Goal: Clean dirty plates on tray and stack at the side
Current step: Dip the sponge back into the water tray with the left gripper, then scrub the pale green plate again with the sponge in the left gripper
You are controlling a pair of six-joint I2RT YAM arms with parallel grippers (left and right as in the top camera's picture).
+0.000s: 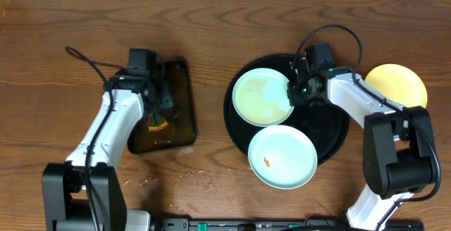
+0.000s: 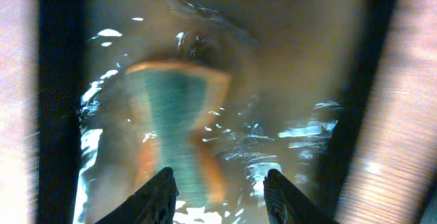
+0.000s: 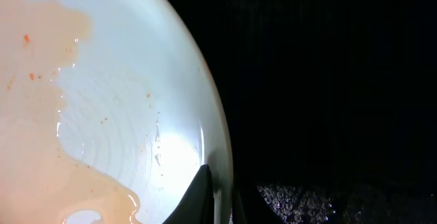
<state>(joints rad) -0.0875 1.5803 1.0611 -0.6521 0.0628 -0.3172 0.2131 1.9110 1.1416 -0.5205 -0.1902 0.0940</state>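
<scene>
The black round tray [image 1: 331,138] holds two mint-white plates. The upper plate [image 1: 259,97] has a tan wet smear and orange specks. The lower plate [image 1: 282,157] overhangs the tray's front rim and has an orange speck. My right gripper [image 1: 294,92] is shut on the upper plate's right rim [image 3: 220,142]. The pale yellow plate [image 1: 399,83] lies on the wood table to the right of the tray. My left gripper [image 2: 218,186] is open, just above a green-and-orange sponge [image 2: 179,125] in the wet rectangular tray [image 1: 176,108].
The wood tabletop [image 1: 63,104] surrounds both trays. Small crumbs lie on the table near the front [image 1: 204,182]. Cables loop above each arm.
</scene>
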